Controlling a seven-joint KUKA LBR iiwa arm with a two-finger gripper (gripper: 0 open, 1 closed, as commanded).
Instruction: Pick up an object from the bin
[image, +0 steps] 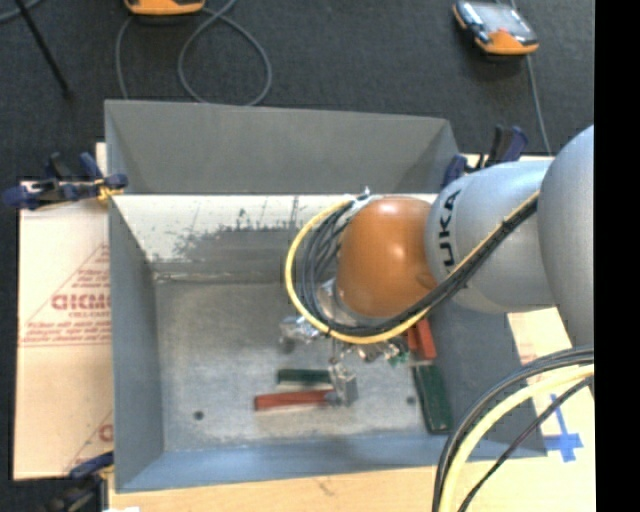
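Red-brown stick (288, 402) lies at lower centre, its right end beside the gripper (343, 386). A dark green stick (300, 377) lies just above. Whether the gripper is clenched cannot be told.

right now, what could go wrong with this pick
The hand is at the very end of the red stick, so a grab there might tip or drop it. The small dark green piece lies right beside it and could get caught or pushed along too.
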